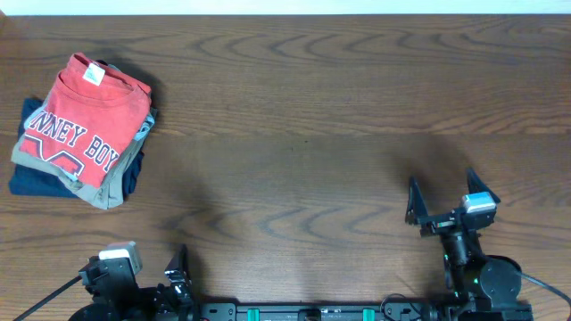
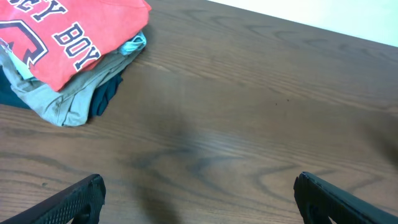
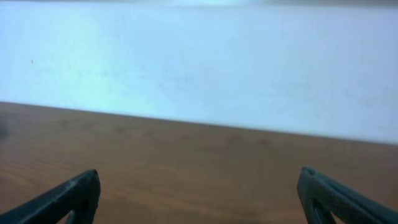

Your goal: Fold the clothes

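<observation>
The coral-red T-shirt [image 1: 85, 125] lies folded on top of a stack at the table's far left, white block lettering and its white neck tag facing up. It also shows in the left wrist view [image 2: 68, 37] at the upper left. My left gripper [image 2: 198, 193] is open and empty at the front left edge, well short of the stack. My right gripper [image 1: 442, 198] is open and empty at the front right; in the right wrist view [image 3: 198, 190] it faces the bare table and the wall.
Under the red shirt lie a khaki garment [image 1: 111, 187], a navy garment [image 1: 27, 183] and a light blue-grey one [image 2: 134, 45]. The wooden table [image 1: 312, 134] runs to a pale wall at the far edge.
</observation>
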Available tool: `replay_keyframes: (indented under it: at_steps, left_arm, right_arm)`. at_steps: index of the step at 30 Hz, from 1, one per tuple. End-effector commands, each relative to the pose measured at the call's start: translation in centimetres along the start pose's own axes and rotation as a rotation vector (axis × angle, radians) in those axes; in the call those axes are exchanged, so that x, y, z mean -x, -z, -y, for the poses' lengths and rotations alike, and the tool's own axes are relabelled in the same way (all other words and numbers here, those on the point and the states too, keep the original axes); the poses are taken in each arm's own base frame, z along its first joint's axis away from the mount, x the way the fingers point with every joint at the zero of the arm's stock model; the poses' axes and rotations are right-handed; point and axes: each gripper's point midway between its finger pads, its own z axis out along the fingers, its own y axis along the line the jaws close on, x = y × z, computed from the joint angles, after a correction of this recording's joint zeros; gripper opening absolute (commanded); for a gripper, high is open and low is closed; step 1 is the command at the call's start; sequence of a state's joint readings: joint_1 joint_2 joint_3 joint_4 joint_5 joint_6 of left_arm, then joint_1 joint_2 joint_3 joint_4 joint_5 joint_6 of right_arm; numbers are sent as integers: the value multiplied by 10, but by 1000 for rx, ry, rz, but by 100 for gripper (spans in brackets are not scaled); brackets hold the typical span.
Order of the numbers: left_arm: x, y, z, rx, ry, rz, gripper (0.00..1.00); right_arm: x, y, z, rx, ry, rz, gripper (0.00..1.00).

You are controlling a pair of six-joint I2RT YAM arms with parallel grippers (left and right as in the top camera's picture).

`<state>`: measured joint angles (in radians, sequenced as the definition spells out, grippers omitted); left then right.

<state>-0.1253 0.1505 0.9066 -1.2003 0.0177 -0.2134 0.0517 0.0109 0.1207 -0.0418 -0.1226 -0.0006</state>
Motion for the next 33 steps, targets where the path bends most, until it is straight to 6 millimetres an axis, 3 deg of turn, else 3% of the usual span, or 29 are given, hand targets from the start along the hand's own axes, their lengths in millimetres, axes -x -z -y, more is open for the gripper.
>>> replay_keyframes:
  at_steps: [1,10,33]
  left_arm:
    - [0,0,-3,15,13,5,98]
    - [0,0,-3,15,13,5,98]
    - [0,0,-3,15,13,5,98]
  right_arm:
    - [-18,-5,-1,4,101,25,99]
    - [-61,-4,2,-2,121,-133,99]
    - [-61,-4,2,-2,120,-132,99]
